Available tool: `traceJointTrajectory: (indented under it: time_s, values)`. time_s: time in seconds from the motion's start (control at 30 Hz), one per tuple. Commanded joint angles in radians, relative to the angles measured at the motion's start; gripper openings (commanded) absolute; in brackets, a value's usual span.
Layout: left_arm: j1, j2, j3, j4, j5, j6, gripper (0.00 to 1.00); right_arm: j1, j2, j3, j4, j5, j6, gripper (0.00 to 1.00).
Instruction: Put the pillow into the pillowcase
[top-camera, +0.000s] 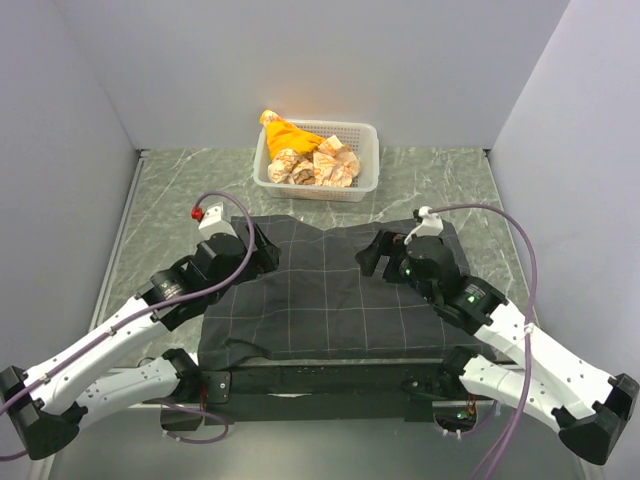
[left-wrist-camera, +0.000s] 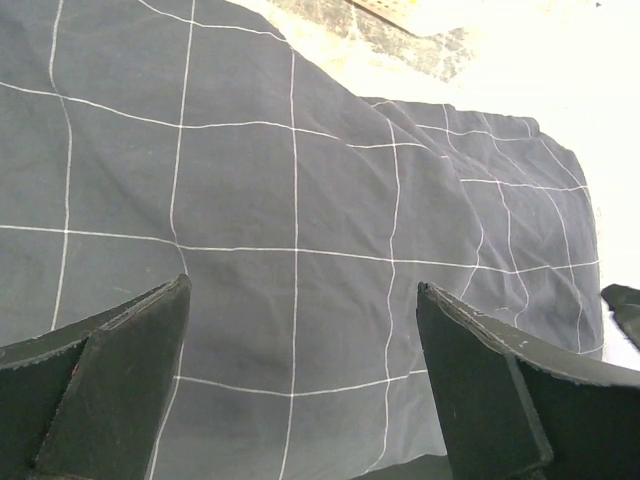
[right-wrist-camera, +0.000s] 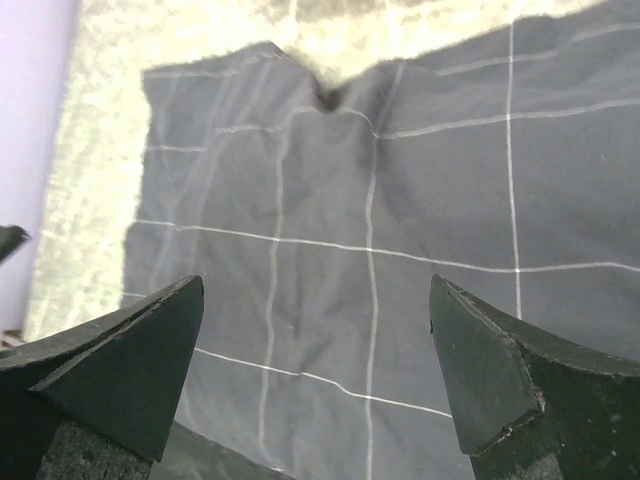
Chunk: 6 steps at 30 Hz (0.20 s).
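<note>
The dark charcoal pillowcase with its thin light check lies spread over the middle of the table, flat and slightly creased. It fills the left wrist view and the right wrist view. The pillow is hidden in every view. My left gripper hovers over the case's far left corner, open, with only fabric showing between its fingers. Over the far right part of the case, my right gripper is also open and holds nothing.
A white mesh basket stands at the back centre, holding orange-and-white cloth bundles. Grey walls close in the left, right and back sides. Marbled green tabletop shows around the case.
</note>
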Motion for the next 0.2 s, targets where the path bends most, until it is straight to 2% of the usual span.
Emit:
traceJointTrajectory:
  time_s: [0.0, 0.17]
  values:
    - [0.004, -0.022, -0.037, 0.083, 0.01, 0.001, 0.99, -0.004, 0.016, -0.019, 0.034, 0.0, -0.017, 1.0]
    - [0.004, -0.019, -0.045, 0.089, -0.008, 0.009, 1.0, -0.004, 0.02, -0.025, 0.04, 0.002, -0.025, 1.0]
